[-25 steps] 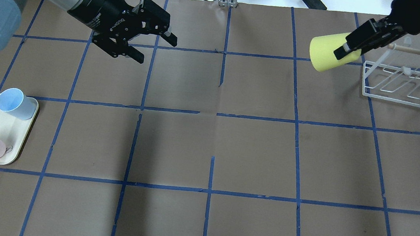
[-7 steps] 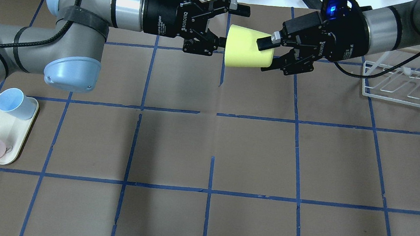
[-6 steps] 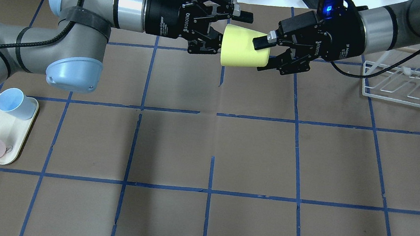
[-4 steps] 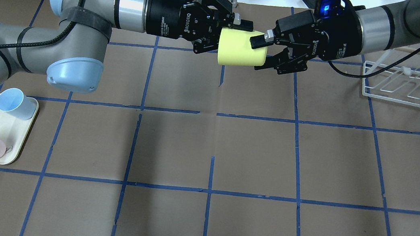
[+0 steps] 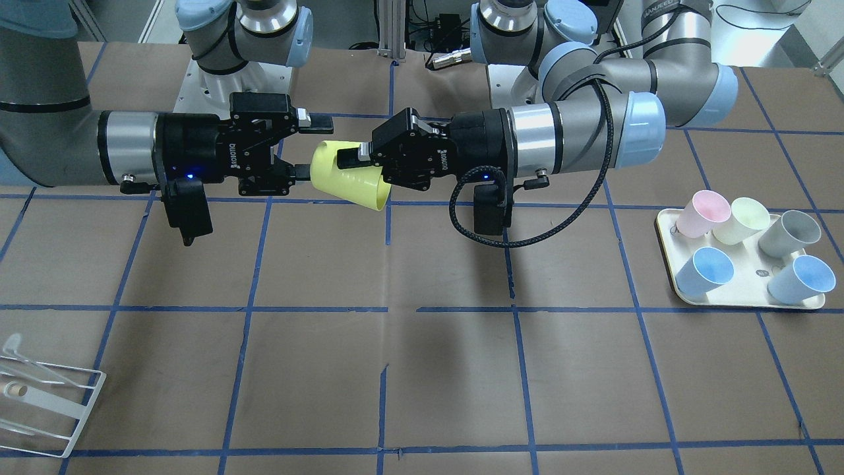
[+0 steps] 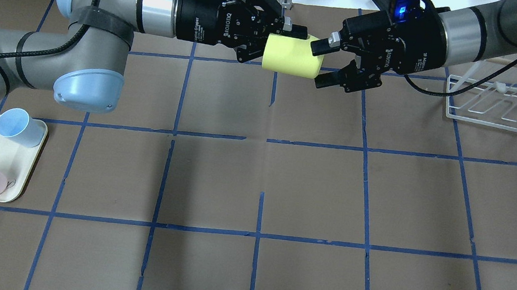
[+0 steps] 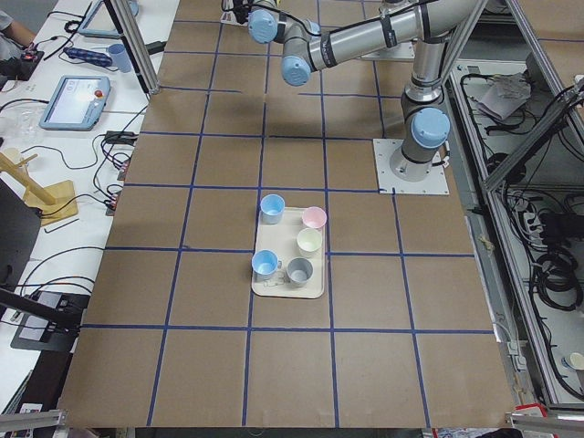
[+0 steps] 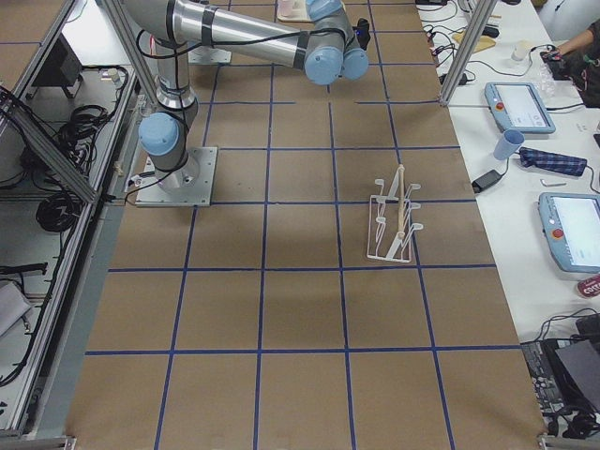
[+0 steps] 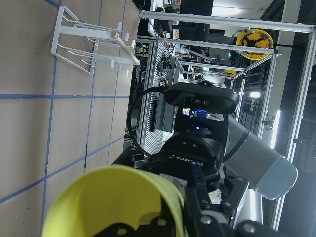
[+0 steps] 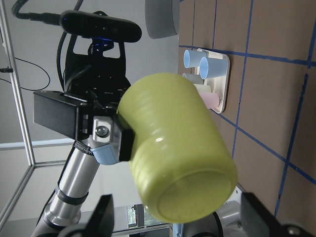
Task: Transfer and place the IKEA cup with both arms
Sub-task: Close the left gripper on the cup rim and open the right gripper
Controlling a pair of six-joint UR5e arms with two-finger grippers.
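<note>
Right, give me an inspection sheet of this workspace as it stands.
Surface: table covered in brown paper with a blue tape grid.
Job's things: IKEA cup held on its side in mid-air between the two arms.
Clutter: tray with five cups at the robot's left; white wire rack at its right.
Grippers: left gripper shut on the cup's rim end; right gripper open, its fingers spread about the base.
Cables: black cable looped below the left wrist.
Surroundings: tablets on the side desk.
</note>
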